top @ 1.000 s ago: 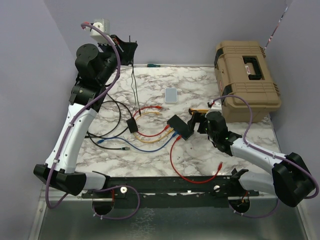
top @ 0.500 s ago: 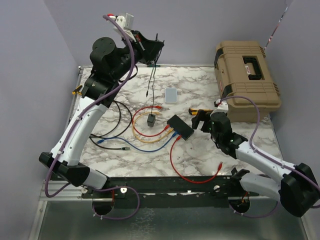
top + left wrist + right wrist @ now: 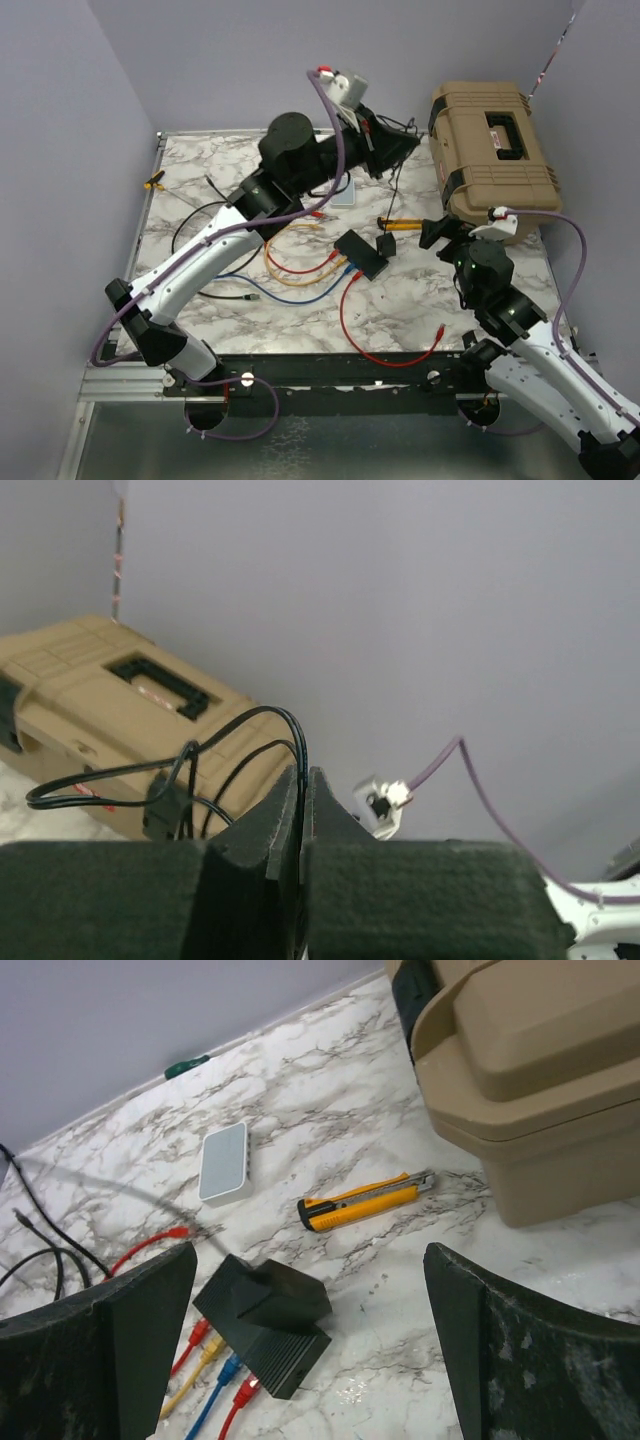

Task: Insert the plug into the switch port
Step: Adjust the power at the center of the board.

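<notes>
- Switch (image 3: 360, 255) is laid mid-table (image 3: 410, 290), with coloured cables (image 3: 300, 270) at its near-left edge.
- Left claw (image 3: 302, 780) is clamped on a thin black cable (image 3: 302, 750); an adapter (image 3: 385, 243) is hung just beside the switch.
- Right claw (image 3: 308, 1250) is spread wide.

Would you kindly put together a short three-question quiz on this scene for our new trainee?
1. True or false: the right gripper is shut on the switch.
2. What does the left gripper pinch? A) a thin black cable; B) the switch; C) nothing.
3. Fill in: the coloured cables ending at the switch are red, yellow and ____.

Key: 1 false, it is open and holds nothing; 2 A; 3 blue.
</notes>
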Robot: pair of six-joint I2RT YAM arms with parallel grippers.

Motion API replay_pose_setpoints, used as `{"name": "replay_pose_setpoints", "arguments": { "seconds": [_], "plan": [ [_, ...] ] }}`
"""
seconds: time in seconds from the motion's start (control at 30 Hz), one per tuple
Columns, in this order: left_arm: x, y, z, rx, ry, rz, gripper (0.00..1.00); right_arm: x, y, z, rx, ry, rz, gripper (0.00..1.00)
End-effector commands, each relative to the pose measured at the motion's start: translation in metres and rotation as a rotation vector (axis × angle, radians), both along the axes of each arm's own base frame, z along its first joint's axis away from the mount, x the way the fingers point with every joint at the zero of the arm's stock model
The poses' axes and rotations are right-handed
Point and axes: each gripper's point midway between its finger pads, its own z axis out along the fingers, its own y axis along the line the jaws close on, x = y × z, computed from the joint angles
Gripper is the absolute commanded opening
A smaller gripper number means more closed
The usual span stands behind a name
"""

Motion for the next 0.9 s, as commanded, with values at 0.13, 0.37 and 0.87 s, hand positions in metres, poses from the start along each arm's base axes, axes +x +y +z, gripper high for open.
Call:
{"name": "replay_pose_setpoints", "arguments": {
  "seconds": [0.13, 0.37, 0.87],
  "plan": [
    [0.007, -0.068, -0.132, 0.044, 0.132, -0.064, 0.00, -0.018, -0.025, -0.003, -0.038, 0.038, -0.078, 1.00],
    [0.002, -0.070, -0.228, 0.139, 0.214, -0.034, 0.01, -0.024, -0.027, -0.003, -0.051, 0.053, -0.064, 1.00],
    [-0.065, -0.119, -0.348, 0.250, 0.279, -0.193, 0.17, -0.019, -0.020, -0.007, -0.080, 0.115, -0.049, 1.00]
  ]
}}
